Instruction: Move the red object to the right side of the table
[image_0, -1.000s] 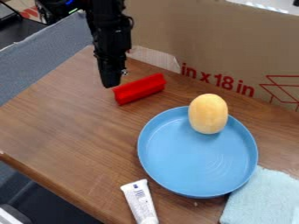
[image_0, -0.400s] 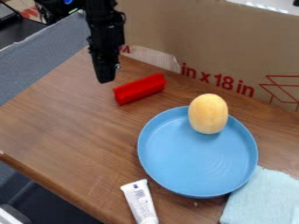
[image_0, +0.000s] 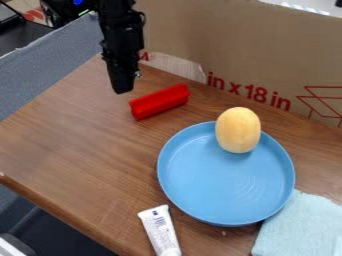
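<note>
Camera view, single fixed position: we locate the gripper (image_0: 120, 88) near the far-left part of the table (image_0: 67, 150), pointing straight down, its dark fingertips just above the wood. We cannot tell from this view whether the jaws stand parted or together; the fingers read as one dark mass, and nothing is held between them.

We find the red object (image_0: 160, 101) lying flat on the table, just beside the gripper and apart from it. From the fingertips it lies to the picture's right and slightly toward the near edge. Its long axis runs diagonally: the lower-left end sits closest to the gripper, and the upper-right end points toward the cardboard box (image_0: 254, 50) along the far edge.

We judge that the coming move turns on this offset. The gripper must shift a short way to the picture's right to stand over the bar, with the jaws set across the narrow width, not along the length.

The blue plate (image_0: 261, 195), carrying the egg-shaped thing (image_0: 238, 130), occupies the near-right area. We note it as an obstruction along any carry toward the right side of the table.
</note>
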